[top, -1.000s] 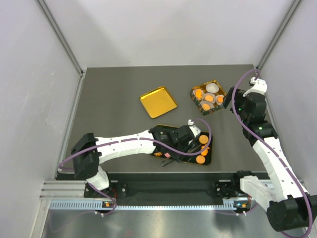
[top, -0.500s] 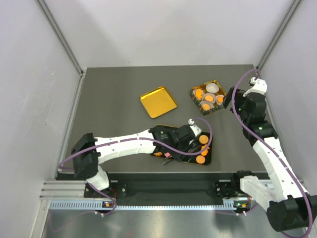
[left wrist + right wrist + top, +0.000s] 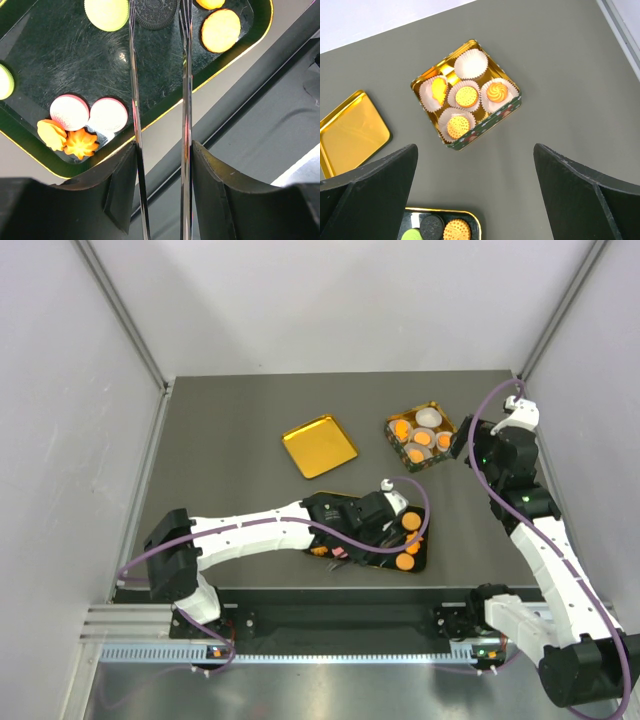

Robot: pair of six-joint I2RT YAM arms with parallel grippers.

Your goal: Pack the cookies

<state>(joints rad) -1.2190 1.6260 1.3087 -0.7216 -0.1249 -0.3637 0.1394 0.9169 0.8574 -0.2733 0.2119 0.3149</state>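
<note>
Near edge of the table (image 3: 230,470), centre-right: dark tray (image 3: 60,55) with a gold rim, loose cookies lying in it. Left arm reaches across over this tray.

Left wrist view: left gripper (image 3: 156,31) carries two thin blade-like fingers (image 3: 133,100). They stand apart and roughly parallel, one on each side of a dark embossed sandwich cookie (image 3: 156,11) lying on the tray. Blade tips run out of the top of the frame. Cannot tell whether the blades press the cookie or only flank it.

Other pieces on the tray:
- yellow-green round cookie (image 3: 106,12) just left of the dark one
- plain orange round cookie (image 3: 220,30) to the right, near the rim
- two pale pink-edged round cookies (image 3: 69,112) touching side by side
- orange flower-shaped cookie (image 3: 81,142) just below them, against another orange piece

Right gripper (image 3: 475,150) hangs above the table, fingers spread wide, holding nothing.

Below it, square cookie tin (image 3: 487,127) with a gold interior holds five white paper cups (image 3: 471,64). The far cup is empty. The centre and near cups each hold a round orange cookie (image 3: 466,96), the right cup a swirled orange cookie (image 3: 497,92), and the left cup an orange piece, shape unclear.

Gold lid (image 3: 350,132) lies flat, well left of the tin.
</note>
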